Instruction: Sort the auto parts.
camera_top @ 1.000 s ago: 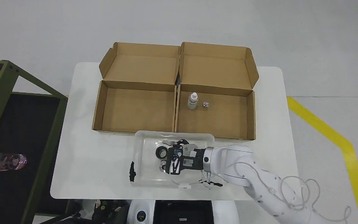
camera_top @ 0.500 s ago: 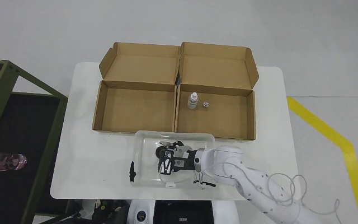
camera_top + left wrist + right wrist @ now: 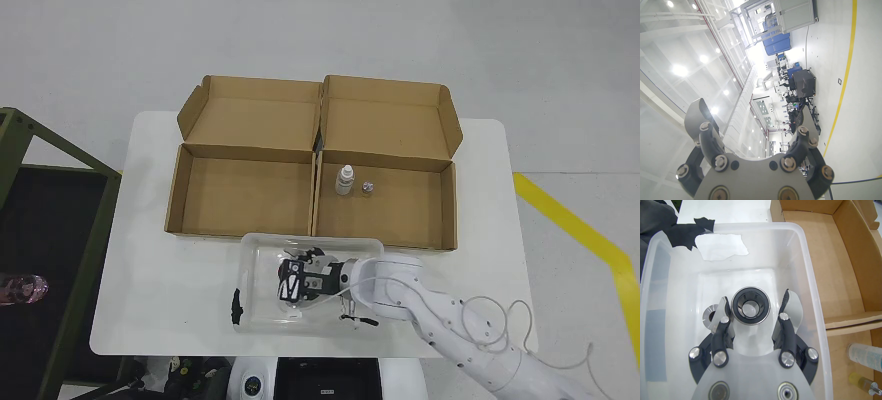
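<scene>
Clear plastic bin [image 3: 811,279]: one black-rimmed metal ring [image 3: 750,321] stands on its floor, between the wide-spread fingers of the right gripper [image 3: 755,298], just beside one finger. Left gripper [image 3: 751,108]: spread wide, holding nothing.

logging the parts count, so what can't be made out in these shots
Top view: what lies in the clear bin, hidden under the right pincer.
Right wrist view: the metal washer, half behind a pincer finger.
Right wrist view: the bottle, cut off by the frame edge.
</scene>
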